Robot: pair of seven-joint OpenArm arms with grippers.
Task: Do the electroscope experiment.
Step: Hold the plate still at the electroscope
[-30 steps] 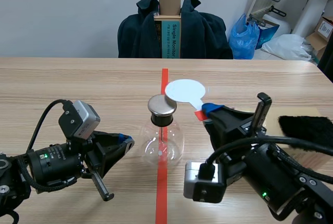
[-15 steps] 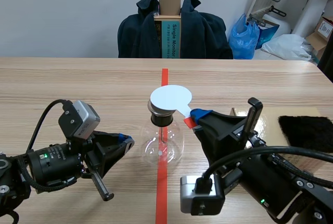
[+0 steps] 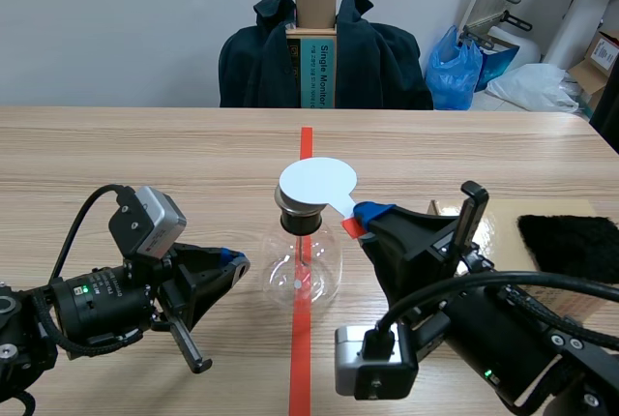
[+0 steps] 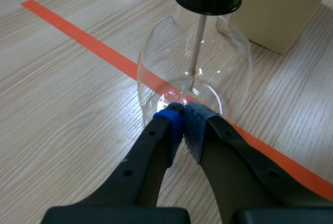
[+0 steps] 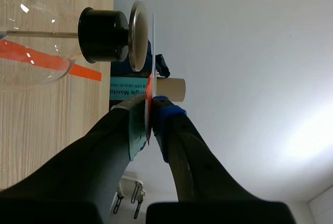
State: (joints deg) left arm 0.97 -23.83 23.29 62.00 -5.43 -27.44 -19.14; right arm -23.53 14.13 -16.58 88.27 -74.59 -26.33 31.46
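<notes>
Now right gripper [image 3: 372, 215] clenched on white disc [image 3: 317, 182] by its handle, disc over flask [image 3: 302, 271] cap [image 5: 138, 36]; contact unclear. I'd lower gently, flat, no sideways push. Left gripper [image 4: 183, 117] closed empty, tips beside flask base.

Two black arms [image 3: 97, 305], thick black cables [image 3: 73, 227], silver-grey camera boxes [image 3: 147, 221], small green lights [image 3: 85, 290], black fingers [image 4: 148, 156], blue dotted pads [image 4: 170, 124]

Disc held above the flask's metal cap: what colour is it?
The disc is plain white, clearest in the scene view.
</notes>
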